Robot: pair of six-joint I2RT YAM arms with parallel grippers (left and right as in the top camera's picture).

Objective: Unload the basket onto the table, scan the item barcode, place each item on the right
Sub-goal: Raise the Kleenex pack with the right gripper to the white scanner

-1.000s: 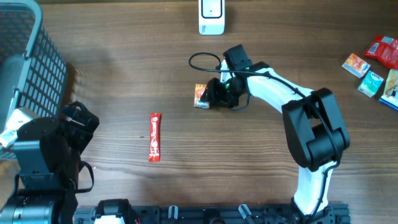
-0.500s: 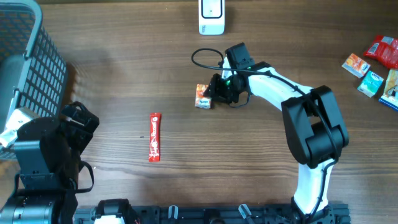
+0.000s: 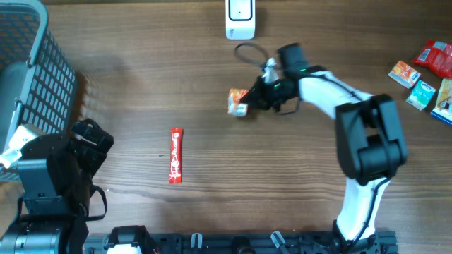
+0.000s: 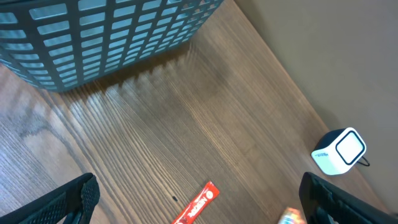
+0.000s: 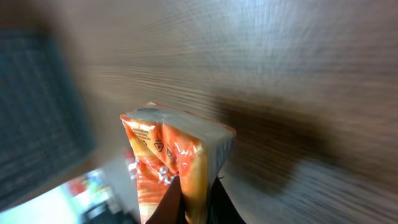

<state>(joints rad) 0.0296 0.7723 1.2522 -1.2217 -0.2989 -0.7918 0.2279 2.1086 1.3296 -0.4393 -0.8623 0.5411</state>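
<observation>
We see the right gripper (image 3: 252, 99) clamped on an orange snack packet (image 3: 238, 101), held above the table (image 3: 212, 204) near the scanner (image 3: 240, 19). Long axis runs out from the fingers, free end pointing left. Left gripper (image 4: 198, 190) gapes wide, empty.

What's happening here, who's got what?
The right gripper is shut on a small orange snack packet and holds it a short way in front of the white scanner at the table's far edge. The barcode is not yet at the scanner. The left gripper sits open and empty beside the grey basket. A red stick packet lies untouched mid-table.
</observation>
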